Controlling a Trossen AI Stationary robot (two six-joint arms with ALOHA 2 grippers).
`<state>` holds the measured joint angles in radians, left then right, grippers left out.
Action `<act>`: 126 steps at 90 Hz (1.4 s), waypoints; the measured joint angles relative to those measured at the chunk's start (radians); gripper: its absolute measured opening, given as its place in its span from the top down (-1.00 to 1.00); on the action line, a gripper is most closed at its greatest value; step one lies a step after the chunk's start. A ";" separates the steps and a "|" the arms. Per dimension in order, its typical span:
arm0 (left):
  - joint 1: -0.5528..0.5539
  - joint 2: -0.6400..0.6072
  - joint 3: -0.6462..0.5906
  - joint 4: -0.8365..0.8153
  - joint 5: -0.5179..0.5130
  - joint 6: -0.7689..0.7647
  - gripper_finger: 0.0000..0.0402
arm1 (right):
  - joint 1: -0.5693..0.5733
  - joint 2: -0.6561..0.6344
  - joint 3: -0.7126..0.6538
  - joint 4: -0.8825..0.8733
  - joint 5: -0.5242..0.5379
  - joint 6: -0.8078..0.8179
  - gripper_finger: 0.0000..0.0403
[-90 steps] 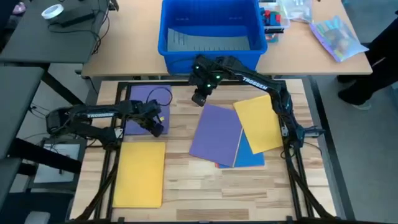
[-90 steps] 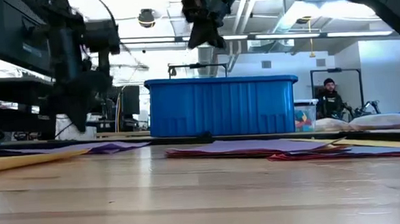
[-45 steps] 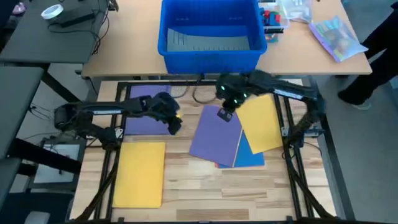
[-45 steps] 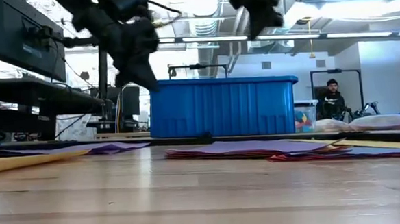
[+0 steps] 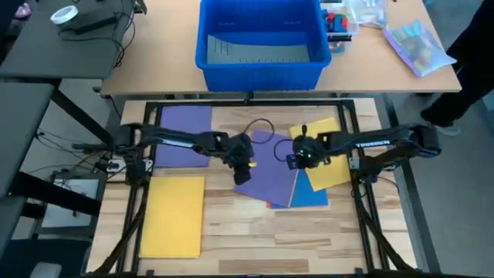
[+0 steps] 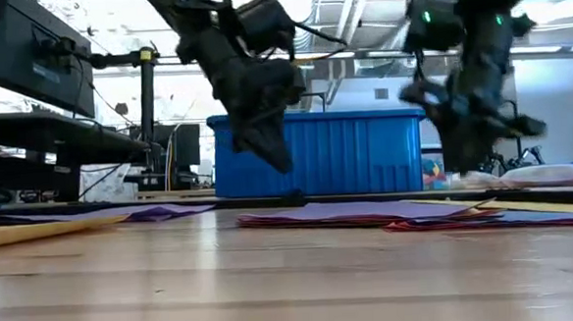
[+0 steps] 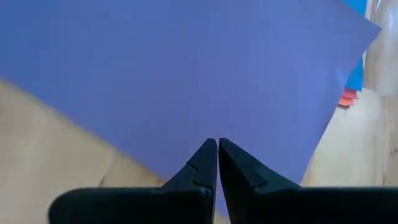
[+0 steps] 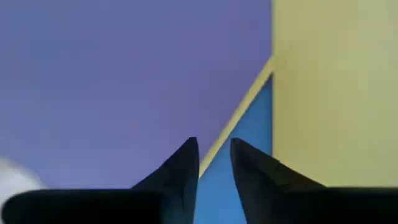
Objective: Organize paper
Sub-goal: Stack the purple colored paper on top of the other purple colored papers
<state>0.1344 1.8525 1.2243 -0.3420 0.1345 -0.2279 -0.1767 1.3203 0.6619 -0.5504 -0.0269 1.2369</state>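
While your left gripper (image 5: 244, 166) hangs with its fingers pressed together and nothing between them, the purple sheet (image 5: 272, 166) lies flat right beneath it, its near corner below the tips. Your right gripper (image 5: 296, 160), fingers a narrow slit apart and empty, hangs over that sheet's other edge, where the yellow sheet (image 5: 324, 150) and blue sheet (image 5: 310, 193) meet it.

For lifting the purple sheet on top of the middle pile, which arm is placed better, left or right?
Probably the left. The left gripper, fingers shut, hangs over the purple sheet near its left edge. The right gripper, slightly open, hangs where that sheet meets the yellow sheet and the blue sheet.
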 joint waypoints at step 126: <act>-0.004 0.130 0.008 0.055 0.043 0.074 1.00 | 0.008 0.109 -0.087 0.297 -0.004 -0.055 0.51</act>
<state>0.1303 1.9823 1.2324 -0.2871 0.1780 -0.1535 -0.1688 1.4292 0.5751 -0.2535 -0.0310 1.1818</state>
